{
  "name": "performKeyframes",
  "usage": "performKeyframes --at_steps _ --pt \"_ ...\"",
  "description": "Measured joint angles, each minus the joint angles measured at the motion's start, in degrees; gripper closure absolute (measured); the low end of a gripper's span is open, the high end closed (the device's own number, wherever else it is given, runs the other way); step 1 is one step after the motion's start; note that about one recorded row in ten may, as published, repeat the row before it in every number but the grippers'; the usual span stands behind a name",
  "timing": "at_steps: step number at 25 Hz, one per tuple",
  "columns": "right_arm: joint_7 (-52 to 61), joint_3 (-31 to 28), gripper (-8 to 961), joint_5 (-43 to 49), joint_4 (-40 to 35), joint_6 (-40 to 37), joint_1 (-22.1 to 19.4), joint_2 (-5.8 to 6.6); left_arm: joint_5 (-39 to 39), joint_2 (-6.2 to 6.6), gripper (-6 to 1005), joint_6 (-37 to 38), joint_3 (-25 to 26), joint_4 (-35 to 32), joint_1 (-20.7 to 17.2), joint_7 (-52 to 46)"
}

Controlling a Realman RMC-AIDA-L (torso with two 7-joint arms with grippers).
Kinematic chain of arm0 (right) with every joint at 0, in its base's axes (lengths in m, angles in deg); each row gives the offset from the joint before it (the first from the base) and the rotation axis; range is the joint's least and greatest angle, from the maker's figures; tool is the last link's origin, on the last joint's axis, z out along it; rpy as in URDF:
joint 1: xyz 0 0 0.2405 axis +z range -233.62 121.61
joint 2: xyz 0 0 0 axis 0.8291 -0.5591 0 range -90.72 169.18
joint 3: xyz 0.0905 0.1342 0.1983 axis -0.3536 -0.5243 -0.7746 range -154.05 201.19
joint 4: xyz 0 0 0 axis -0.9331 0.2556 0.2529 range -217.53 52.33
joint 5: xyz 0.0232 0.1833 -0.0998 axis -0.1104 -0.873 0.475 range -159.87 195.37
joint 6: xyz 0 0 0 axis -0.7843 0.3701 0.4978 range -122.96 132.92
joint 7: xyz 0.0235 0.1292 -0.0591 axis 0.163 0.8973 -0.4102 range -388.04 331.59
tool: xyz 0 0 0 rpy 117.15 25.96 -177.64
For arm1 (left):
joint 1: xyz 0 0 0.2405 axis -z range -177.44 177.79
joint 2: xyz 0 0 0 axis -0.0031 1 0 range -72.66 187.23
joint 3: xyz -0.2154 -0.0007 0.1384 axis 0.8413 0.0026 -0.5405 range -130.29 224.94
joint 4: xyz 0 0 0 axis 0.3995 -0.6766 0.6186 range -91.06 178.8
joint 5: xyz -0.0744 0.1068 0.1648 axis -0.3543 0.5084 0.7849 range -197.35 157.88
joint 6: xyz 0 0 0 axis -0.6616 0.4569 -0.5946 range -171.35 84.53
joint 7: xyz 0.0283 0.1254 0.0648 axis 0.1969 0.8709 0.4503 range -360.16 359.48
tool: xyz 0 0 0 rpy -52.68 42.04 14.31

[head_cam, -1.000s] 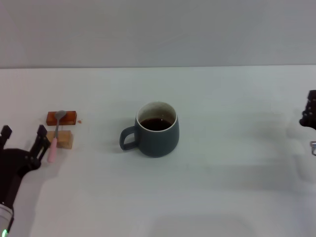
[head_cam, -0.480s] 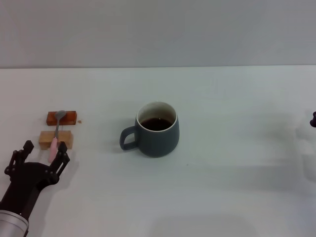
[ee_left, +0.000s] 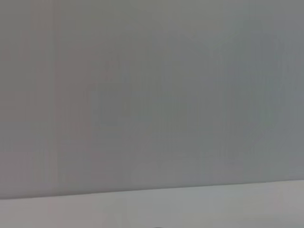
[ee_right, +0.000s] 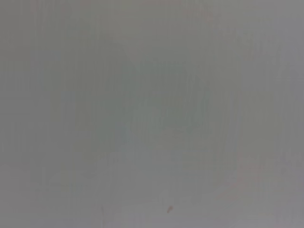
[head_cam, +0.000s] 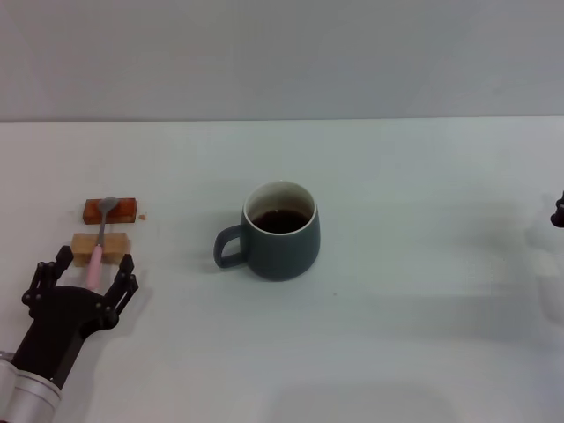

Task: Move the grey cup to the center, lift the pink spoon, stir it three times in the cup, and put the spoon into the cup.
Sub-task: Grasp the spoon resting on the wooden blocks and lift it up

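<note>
The grey cup (head_cam: 282,233) stands near the table's middle, its loop handle pointing left and dark liquid inside. At the far left, the pink spoon (head_cam: 95,261) lies across two small blocks, metal bowl on the far one and pink handle toward me. My left gripper (head_cam: 94,264) is open at the handle's near end, one finger on each side of it, not closed on it. Only a dark sliver of my right gripper (head_cam: 559,211) shows at the right edge. Neither wrist view shows the cup or the spoon.
A reddish-brown block (head_cam: 122,210) and a tan block (head_cam: 113,247) hold up the spoon. The white table (head_cam: 414,291) runs back to a grey wall. The left wrist view shows that wall and a strip of table (ee_left: 152,209).
My left gripper has moved right and down, from beside the spoon to astride its pink handle. The right gripper has drawn back almost out of view. The cup has not moved.
</note>
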Motion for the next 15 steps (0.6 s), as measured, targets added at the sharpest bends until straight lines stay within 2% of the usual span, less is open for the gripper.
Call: performKeyframes --at_steps 15 --pt "0.3 0.1 955 0.2 0.1 -0.1 0.2 0.0 -0.2 0.08 175 -4.2 0.5 -0.6 1.4 0.1"
